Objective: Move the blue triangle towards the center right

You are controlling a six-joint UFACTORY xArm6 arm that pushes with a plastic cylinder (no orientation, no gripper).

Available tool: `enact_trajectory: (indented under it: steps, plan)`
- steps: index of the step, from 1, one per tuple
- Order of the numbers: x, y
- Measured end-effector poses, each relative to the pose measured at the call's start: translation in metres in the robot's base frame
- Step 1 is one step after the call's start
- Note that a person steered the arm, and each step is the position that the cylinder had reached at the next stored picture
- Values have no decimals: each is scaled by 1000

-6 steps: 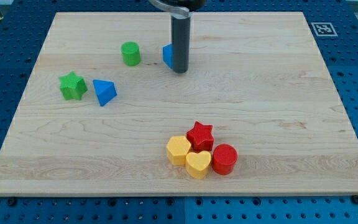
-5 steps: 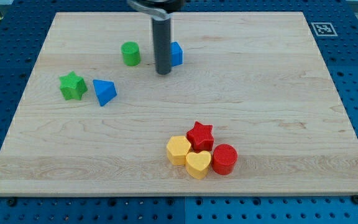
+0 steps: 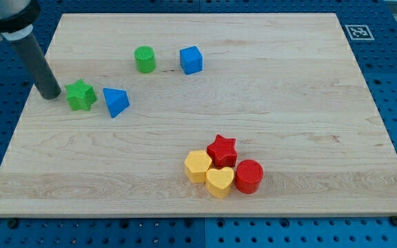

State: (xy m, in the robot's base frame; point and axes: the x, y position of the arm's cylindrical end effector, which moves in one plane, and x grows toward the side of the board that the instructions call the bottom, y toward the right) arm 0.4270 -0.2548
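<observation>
The blue triangle point(image 3: 116, 102) lies on the wooden board point(image 3: 302, 103) at the view's left, just right of a green star point(image 3: 80, 95). My tip point(image 3: 49, 94) is on the board at the far left, just left of the green star and close to it; I cannot tell if it touches. The star sits between my tip and the blue triangle.
A green cylinder point(image 3: 145, 59) and a blue cube point(image 3: 191, 60) stand near the view's top. A cluster of red star point(image 3: 221, 149), yellow hexagon point(image 3: 198, 166), yellow heart point(image 3: 220, 181) and red cylinder point(image 3: 249, 176) sits at lower centre. A marker tag point(image 3: 358, 32) is at the top right corner.
My tip has swept left from beside the blue cube, across the top of the board, to the left side of the green star. No block has visibly moved.
</observation>
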Motion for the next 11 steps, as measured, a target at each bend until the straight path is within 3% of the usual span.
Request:
enact_trajectory:
  steps: [11]
  plan:
    - [22,112]
